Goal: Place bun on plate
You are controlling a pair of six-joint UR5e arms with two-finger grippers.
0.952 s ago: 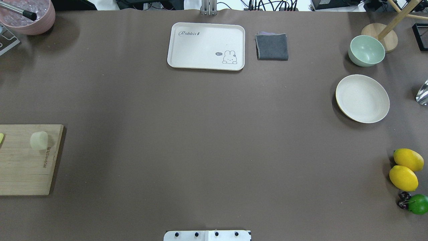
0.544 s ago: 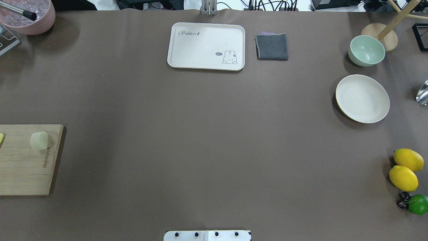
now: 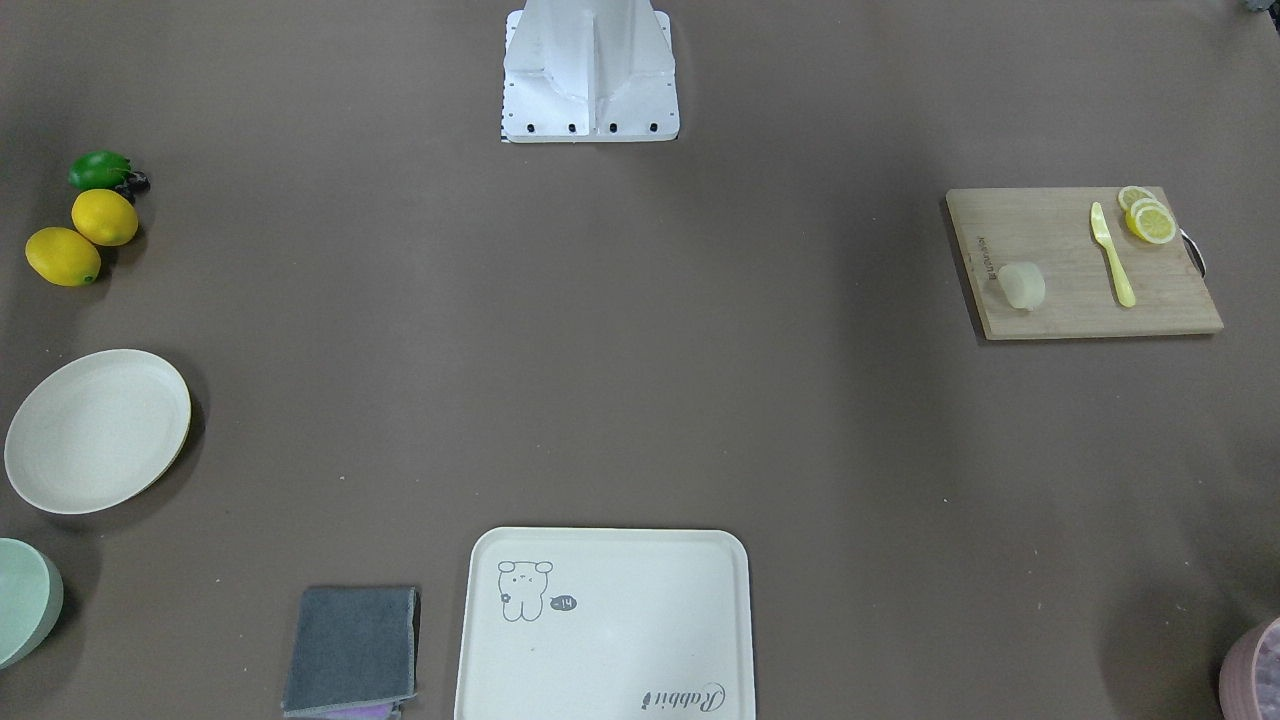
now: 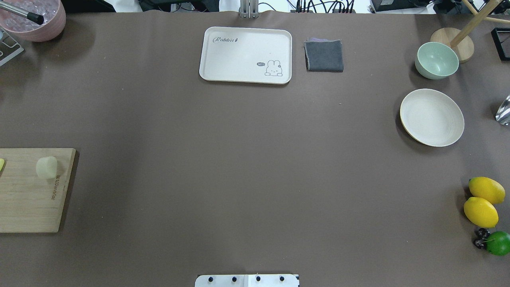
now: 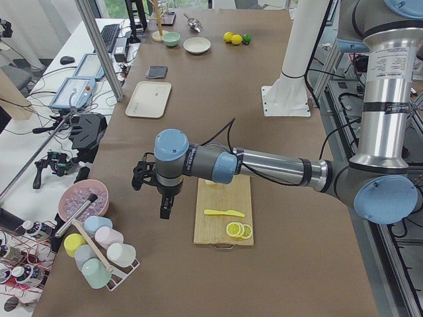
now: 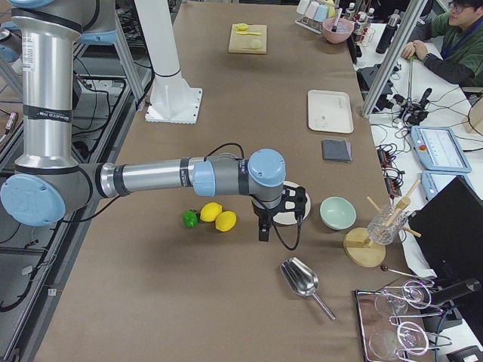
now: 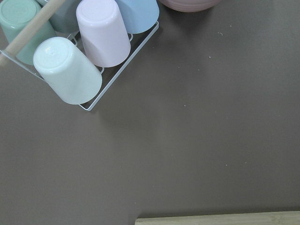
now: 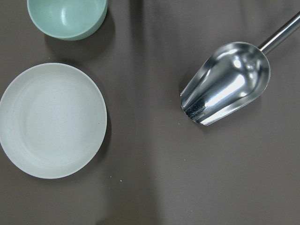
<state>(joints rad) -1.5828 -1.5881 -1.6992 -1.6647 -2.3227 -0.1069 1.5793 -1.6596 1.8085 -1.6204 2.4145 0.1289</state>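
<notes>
The bun (image 4: 46,167) (image 3: 1022,286) is a pale cream lump lying on a wooden cutting board (image 4: 28,203) at the table's left edge. Far across the table, at its right side, the round cream plate (image 4: 432,117) (image 3: 97,430) (image 8: 52,120) holds nothing. My left gripper (image 5: 164,210) shows only in the exterior left view, hanging over bare table between the board and a cup rack; it is open. My right gripper (image 6: 263,226) shows only in the exterior right view, hovering beside the plate, also open.
A yellow knife (image 3: 1112,254) and lemon slices (image 3: 1148,217) share the board. A mint bowl (image 4: 436,60) and steel scoop (image 8: 225,84) flank the plate. Two lemons (image 4: 482,201) and a lime (image 4: 498,242) lie nearer. A rabbit tray (image 4: 245,55) and grey cloth (image 4: 324,55) sit at the back.
</notes>
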